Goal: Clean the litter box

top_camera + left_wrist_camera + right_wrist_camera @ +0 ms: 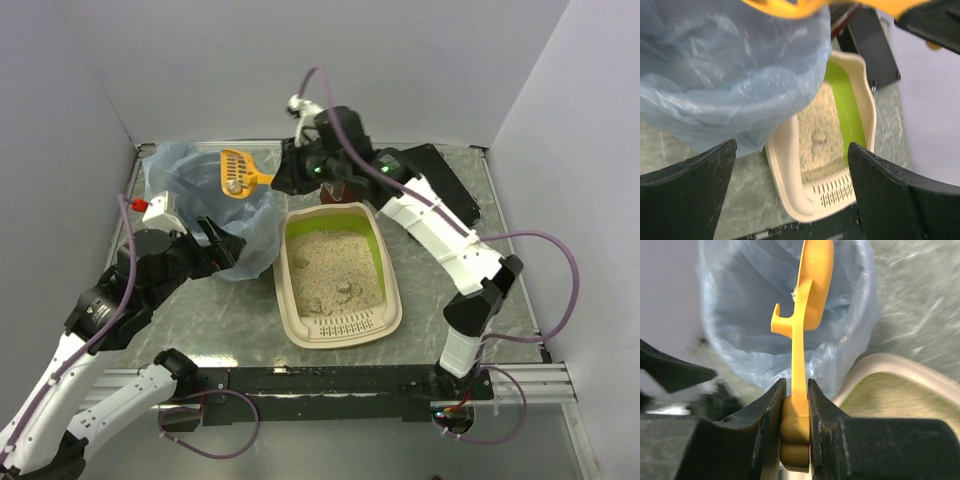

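Observation:
The cream litter box (295,300) with a lime-green inner wall and sandy litter lies mid-table; two small clumps (344,290) sit in the litter. My right gripper (281,180) is shut on the handle of a yellow slotted scoop (237,172), holding it over the blue-bag-lined bin (205,200). In the right wrist view the gripper (796,405) clamps the scoop (812,290) edge-on above the bag (735,305). My left gripper (225,243) is open beside the bin's near side. In the left wrist view the gripper (790,200) is empty, with the litter box (790,175) beyond it.
A flat black case (445,185) lies at the back right, under the right arm. Grey walls close in the table on three sides. The bin stands just left of the litter box, its bag (730,75) bulging against the tray's rim.

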You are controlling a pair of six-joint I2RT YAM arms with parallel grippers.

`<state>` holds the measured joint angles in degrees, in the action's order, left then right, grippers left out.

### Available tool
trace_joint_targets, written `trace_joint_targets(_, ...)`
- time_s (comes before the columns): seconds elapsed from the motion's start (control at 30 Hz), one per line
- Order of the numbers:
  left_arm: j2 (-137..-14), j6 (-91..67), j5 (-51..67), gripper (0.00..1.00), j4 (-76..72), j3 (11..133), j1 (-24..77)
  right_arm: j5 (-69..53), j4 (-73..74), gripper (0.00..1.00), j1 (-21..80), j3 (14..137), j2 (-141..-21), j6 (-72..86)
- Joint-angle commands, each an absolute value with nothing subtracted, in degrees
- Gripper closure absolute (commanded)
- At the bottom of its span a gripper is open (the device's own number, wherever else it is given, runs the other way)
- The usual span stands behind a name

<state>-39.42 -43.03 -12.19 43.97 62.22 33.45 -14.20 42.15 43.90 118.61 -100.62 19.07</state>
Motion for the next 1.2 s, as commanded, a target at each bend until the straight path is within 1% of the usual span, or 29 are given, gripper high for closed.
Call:
trace_joint_targets(0.0,-37.98,-45.44,-5.37,0.03,41.67,58.28,33.57,-1.24,43.52,1.0,49.12,122.79,-99.85,0.8)
trace_joint_targets(0.1,-36.74,-46.14,-3.16,0.03,38.67,54.67,33.57,-1.76,41.58,1.0,50.53,121.64,-99.32,-3.42)
trace_joint_targets(0.17,-36.56,-47.19,-3.16,0.03,38.32,53.35,33.57,2.17,42.1,1.0,53.25,122.6,-100.54,-7.45)
trace_joint_targets(0.2,-36.21,-47.46,-2.64,0.03,37.89,52.74,33.57,6.46,42.1,1.0,54.13,123.83,-100.98,-8.43)
trace_joint_targets(0.23,-36.04,-47.63,-2.03,0.03,37.53,51.34,33.57,7.37,41.93,1.0,54.84,124.27,-101.25,-9.13)
trace_joint_targets(0.37,-35.59,-48.86,-0.44,0.03,35.77,48.26,33.57,9.4,40.52,1.0,54.76,125.68,-100.82,-5.21)
trace_joint_targets(0.47,-36.3,-49.57,0.6,0.03,35.07,46.15,33.57,8.53,38.16,1.0,54.06,123.5,-95.64,-0.11)
trace_joint_targets(0.57,-37.09,-51.14,1.93,0.03,33.05,43.16,33.57,4.05,34.47,1.0,53.35,116.22,-87.91,5.78)
trace_joint_targets(0.67,-37.88,-53.08,3.25,0.03,29.89,40.35,33.75,-0.16,34.27,1.0,51.08,111.91,-81.49,12.88)
trace_joint_targets(0.73,-38.41,-53.7,3.87,0.03,27.7,39.47,34.27,-4.98,35.85,1.0,46.25,110.05,-77.28,17.91)
trace_joint_targets(0.77,-38.5,-54.57,3.61,0.03,26.9,39.11,34.54,-11.71,36.12,1.0,44.06,106.47,-75.52,21.32)
trace_joint_targets(0.8,-39.11,-55.1,3.43,0.03,26.37,39.02,34.89,-12.3,36.82,1.0,40.38,103.91,-73.85,23.79)
trace_joint_targets(0.83,-39.55,-55.11,3.34,0.03,26.02,39.28,36.02,-11.09,37.96,1.0,39.3,101.19,-70.0,26.17)
trace_joint_targets(0.87,-41.03,-55.54,1.6,0.03,26.45,39.64,36.82,-7.07,39.36,1.0,38.68,95.85,-68.05,29.06)
trace_joint_targets(0.93,-42.62,-56.42,0.18,0.03,27.5,41.21,39.8,-5.63,43.05,1.0,36.75,91.43,-62.35,30.23)
trace_joint_targets(0.97,-44.37,-56.77,-2.87,0.03,28.29,41.74,40.86,-5.71,43.94,1.0,35.87,87.66,-60.49,30.84)
trace_joint_targets(1.07,-48.23,-56.43,-4.21,0.03,29.78,43.59,44.9,-3.0,48.07,1.0,33.31,82.55,-53.63,32.77)
trace_joint_targets(1.1,-48.95,-57.3,-7.26,0.03,31.45,44.46,46.57,-1.51,48.42,1.0,32.96,81.05,-52.05,33.65)
trace_joint_targets(1.17,-50.79,-59.23,-10.27,0.03,33.3,46.14,47.89,-2.19,48.25,1.0,32.17,77.1,-48.09,34.36)
